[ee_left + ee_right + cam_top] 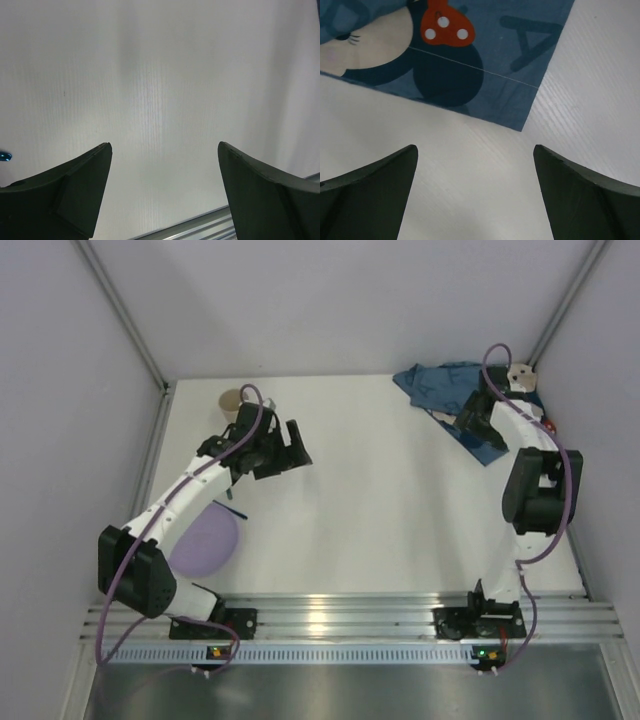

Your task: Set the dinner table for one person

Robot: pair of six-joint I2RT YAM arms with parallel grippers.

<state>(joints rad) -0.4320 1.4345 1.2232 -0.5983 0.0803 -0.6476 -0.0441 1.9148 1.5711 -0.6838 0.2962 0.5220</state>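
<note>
The left arm (185,490) and right arm (532,455) stretch forward from their bases, the left hand (290,447) and right hand (468,422) each spread wide, gripping nothing.

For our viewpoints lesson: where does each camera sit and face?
Top external: above and behind, facing down at the dinner table; left arm and right arm show.
Left wrist: on left arm, facing bare table; left fingers show, spread.
Right wrist: on right arm, facing the placemat's corner; right fingers show, spread.
Shared: placemat, top and right wrist.
</note>
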